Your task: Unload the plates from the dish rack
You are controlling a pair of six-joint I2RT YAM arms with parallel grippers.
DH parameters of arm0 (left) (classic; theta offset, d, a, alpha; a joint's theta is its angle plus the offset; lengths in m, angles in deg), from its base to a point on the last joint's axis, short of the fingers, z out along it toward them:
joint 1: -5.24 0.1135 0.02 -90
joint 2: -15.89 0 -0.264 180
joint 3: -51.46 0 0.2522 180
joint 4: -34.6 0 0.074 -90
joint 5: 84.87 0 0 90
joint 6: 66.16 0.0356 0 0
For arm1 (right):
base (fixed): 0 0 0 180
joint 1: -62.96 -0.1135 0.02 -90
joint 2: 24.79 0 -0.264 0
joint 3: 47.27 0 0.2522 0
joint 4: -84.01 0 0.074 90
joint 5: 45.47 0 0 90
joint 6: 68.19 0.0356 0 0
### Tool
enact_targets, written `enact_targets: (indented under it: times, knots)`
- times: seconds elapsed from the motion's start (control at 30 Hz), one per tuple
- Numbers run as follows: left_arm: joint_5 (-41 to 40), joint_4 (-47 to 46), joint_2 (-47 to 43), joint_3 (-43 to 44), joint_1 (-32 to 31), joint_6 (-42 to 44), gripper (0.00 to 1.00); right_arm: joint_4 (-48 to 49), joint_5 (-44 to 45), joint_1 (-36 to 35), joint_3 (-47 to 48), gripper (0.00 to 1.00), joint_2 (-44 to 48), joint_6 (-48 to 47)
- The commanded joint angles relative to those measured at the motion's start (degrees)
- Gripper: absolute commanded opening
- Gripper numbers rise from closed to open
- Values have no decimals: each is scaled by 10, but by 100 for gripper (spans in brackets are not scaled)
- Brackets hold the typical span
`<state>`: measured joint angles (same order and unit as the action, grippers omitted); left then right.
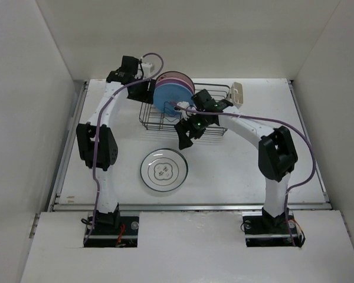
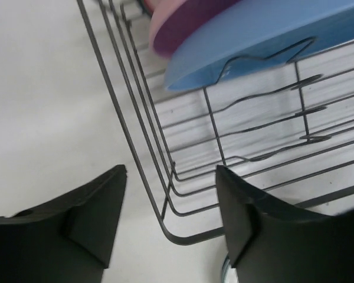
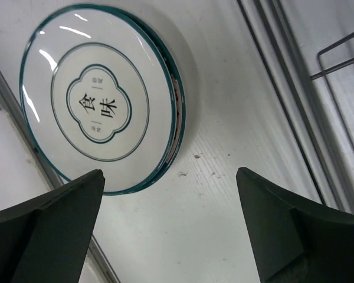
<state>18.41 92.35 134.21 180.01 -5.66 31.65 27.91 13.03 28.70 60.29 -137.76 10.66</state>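
Observation:
The black wire dish rack [image 1: 209, 115] stands at the back middle of the table. A blue plate [image 1: 170, 97] and a pink plate [image 1: 180, 78] behind it stand upright in its left end. A white plate with a teal rim [image 1: 164, 171] tops a stack lying flat in front of the rack. My left gripper [image 1: 146, 94] is open at the rack's left end. In the left wrist view its fingers [image 2: 171, 194] straddle the rack's corner wire [image 2: 182, 241], below the blue plate [image 2: 271, 35] and pink plate [image 2: 183, 29]. My right gripper [image 1: 186, 137] is open and empty in front of the rack. In the right wrist view it [image 3: 170, 177] hovers beside the stack [image 3: 100, 100].
A cream plastic cup [image 1: 238, 94] is clipped to the rack's right end. Rack wires [image 3: 336, 56] show at the right of the right wrist view. White walls close in the table on the left, back and right. A metal rail [image 1: 189, 206] runs along the near edge.

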Motion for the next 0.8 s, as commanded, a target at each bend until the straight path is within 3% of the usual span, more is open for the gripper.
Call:
enact_targets:
  times: [0.0,0.13,0.27,0.37,0.6,0.77]
  knots:
    - [26,-64,-54,5,-28,95,60,43,35,1,10,100,69,18]
    - [11,-83,-5,61,-43,114,64,69,81,14,5,100,105,55]
    - [17,-45,49,134,-43,106,48,82,124,39,-18,100,136,67]
    - [22,-45,55,135,-43,101,41,97,150,54,-41,100,163,74]
    - [17,-80,72,129,-43,101,40,115,163,83,-64,100,186,91]
    - [23,-80,91,129,-48,91,29,126,174,96,-81,100,198,97]
